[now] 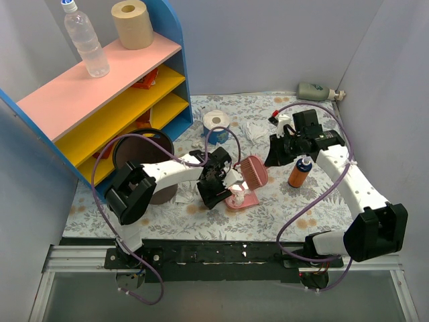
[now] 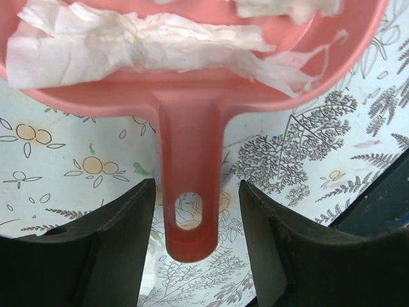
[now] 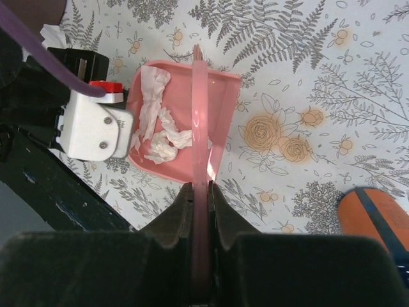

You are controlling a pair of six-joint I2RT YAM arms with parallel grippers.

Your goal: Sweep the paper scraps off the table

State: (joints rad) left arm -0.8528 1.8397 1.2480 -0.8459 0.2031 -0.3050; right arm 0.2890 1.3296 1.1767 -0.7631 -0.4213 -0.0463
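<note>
Scraps (image 2: pixel 128 45) lie in the dustpan (image 2: pixel 192 105), mid-frame on the table (image 3: pixel 307 64); left claw (image 2: pixel 196 192) straddles its handle (image 2: pixel 190 153), spread, untouching; right claw (image 3: pixel 201 192) pinches the brush (image 3: pixel 200 115); grip that handle first, sweep low.

1. Dustpan (image 2: pixel 192 115): the left wrist view cuts its pan off at the top edge, and the paper scraps (image 2: pixel 147 45) with it. I cannot count them.
2. Left end effector (image 2: pixel 195 192): both fingers run off the bottom edge.
3. Brush (image 3: pixel 199 115): the right wrist view gives me only a thin edge-on strip. The bristles are unseen.
4. Orange bottle (image 3: pixel 377 217): blurred, and clipped at the right edge.
5. Top view: the scraps in the dustpan are too small for me to tell apart.
</note>
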